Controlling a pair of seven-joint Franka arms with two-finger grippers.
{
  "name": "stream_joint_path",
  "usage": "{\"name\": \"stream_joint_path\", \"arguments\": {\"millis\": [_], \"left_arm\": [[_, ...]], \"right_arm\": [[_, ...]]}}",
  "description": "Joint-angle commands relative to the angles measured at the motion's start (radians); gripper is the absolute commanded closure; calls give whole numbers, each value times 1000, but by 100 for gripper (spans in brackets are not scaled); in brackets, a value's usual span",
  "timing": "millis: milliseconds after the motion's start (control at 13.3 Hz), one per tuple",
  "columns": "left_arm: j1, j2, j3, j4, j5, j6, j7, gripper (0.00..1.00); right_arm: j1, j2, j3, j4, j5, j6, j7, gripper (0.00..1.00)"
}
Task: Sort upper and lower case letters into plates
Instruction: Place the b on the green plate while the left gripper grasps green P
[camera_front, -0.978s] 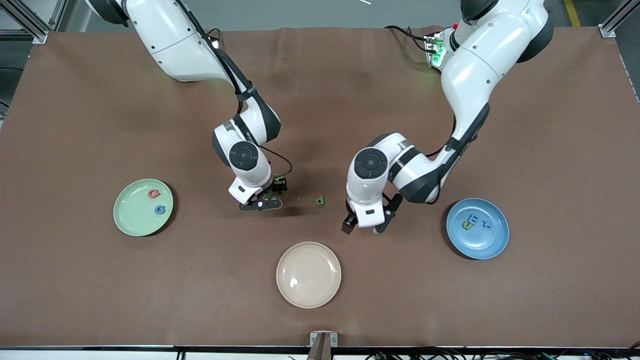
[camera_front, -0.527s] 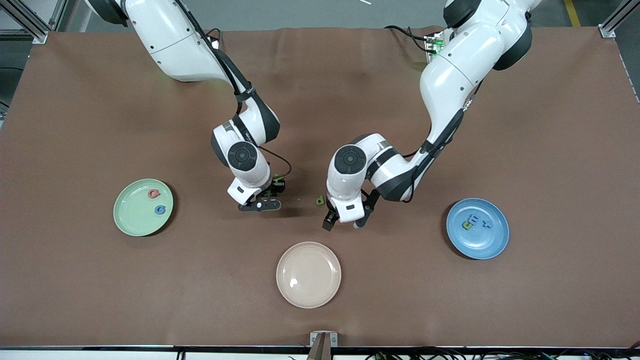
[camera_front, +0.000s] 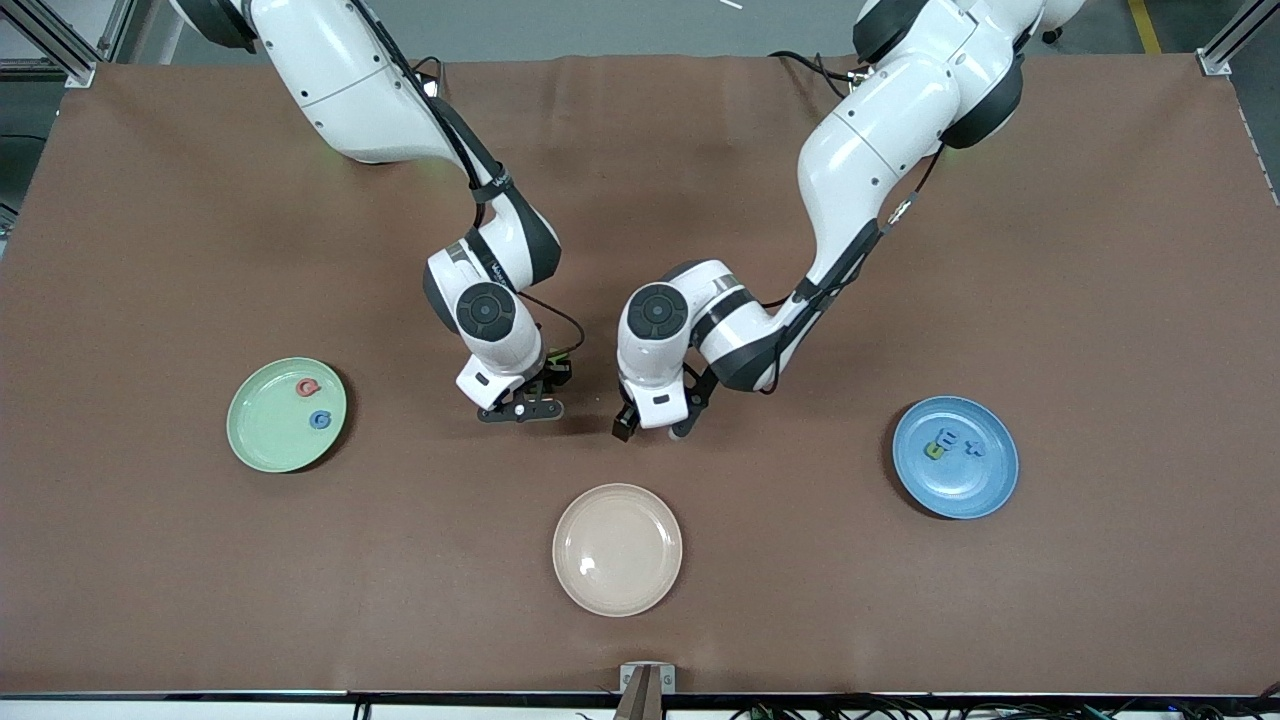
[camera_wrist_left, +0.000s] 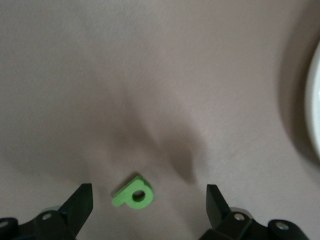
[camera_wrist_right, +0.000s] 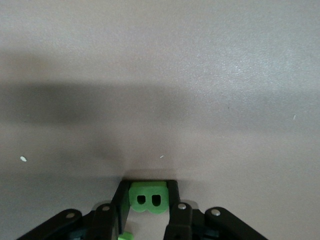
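Observation:
A small green lowercase letter (camera_wrist_left: 132, 192) lies flat on the brown table between the wide-open fingers of my left gripper (camera_wrist_left: 147, 207). In the front view the left gripper (camera_front: 650, 430) hangs low over that spot and hides the letter. My right gripper (camera_wrist_right: 148, 200) is shut on a green capital B (camera_wrist_right: 148, 198); in the front view it (camera_front: 520, 409) is low over the table middle, beside the left gripper. The mint green plate (camera_front: 265, 435) holds a red letter (camera_front: 308, 387) and a blue letter (camera_front: 320, 419). The blue plate (camera_front: 960, 487) holds a few small letters (camera_front: 940, 447).
An empty cream-beige plate (camera_front: 617, 549) sits nearer the front camera than both grippers; its pale rim (camera_wrist_left: 316, 100) shows at the edge of the left wrist view. The two grippers are close together.
My left arm has swung toward the right arm's end of the table and now covers the small green letter, which showed on the table before. The right gripper has stayed put.

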Motion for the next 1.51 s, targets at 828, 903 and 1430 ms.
{"name": "stream_joint_path", "arguments": {"millis": [828, 903, 1430], "left_arm": [[-34, 37, 29, 42, -40, -52, 114, 62], [-32, 37, 29, 42, -40, -52, 123, 74], [8, -19, 47, 33, -44, -94, 186, 100]], "right_arm": [[-442, -375, -1, -64, 3, -495, -426, 82], [-494, -371, -1, -74, 3, -487, -492, 82], [-738, -209, -2, -137, 3, -202, -908, 82]]}}
